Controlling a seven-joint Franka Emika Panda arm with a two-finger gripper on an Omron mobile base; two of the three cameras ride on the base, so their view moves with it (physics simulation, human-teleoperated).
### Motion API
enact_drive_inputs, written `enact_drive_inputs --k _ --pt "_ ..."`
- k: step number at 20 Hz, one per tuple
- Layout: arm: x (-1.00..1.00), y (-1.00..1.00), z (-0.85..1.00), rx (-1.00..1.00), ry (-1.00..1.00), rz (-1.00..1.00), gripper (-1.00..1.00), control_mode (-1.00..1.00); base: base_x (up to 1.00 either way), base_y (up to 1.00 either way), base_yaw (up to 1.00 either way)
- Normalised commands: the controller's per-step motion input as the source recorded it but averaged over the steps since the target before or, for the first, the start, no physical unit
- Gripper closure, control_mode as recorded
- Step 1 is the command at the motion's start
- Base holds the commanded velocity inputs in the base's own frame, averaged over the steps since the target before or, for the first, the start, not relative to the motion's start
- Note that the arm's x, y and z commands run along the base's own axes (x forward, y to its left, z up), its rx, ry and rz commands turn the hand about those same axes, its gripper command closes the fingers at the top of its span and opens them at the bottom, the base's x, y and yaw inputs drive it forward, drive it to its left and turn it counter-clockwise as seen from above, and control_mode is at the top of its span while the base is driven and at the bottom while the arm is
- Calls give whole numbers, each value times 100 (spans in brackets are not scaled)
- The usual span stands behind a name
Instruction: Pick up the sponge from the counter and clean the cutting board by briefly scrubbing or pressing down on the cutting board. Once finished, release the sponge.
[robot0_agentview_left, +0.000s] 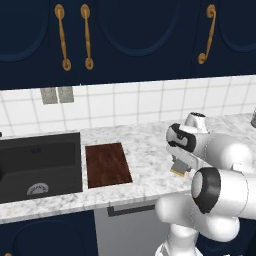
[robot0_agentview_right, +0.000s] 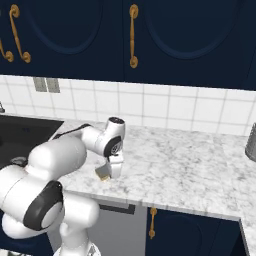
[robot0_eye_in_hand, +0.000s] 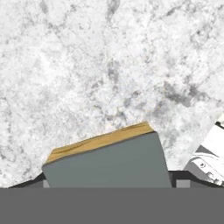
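Sponge (robot0_eye_in_hand: 107, 164) pinched in claw (robot0_agentview_right: 106, 175), lifted off desk (robot0_agentview_right: 190, 165); cutting board (robot0_agentview_left: 107, 164) not yet scrubbed.

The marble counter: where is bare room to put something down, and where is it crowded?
The speckled white-and-grey marble counter lies bare from the pincer to the grey object at the far right edge. A narrower bare strip lies between the dark reddish-brown cutting board and the arm. It is crowded around the yellow-and-grey sponge in the pincer, and leftward by the black sink.

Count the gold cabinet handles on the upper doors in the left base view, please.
3: two side by side at upper left, one at upper right. More may lie outside the frame.
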Motion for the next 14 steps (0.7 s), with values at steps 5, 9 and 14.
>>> enact_drive_inputs --k 5,9,14 --pt "0 100 31 0 -4 -28 100 -100 0 0 0" --pt "0 100 7 0 0 -26 100 -100 0 0 0" --pt "1 100 0 0 1 -27 100 -100 0 0 0"
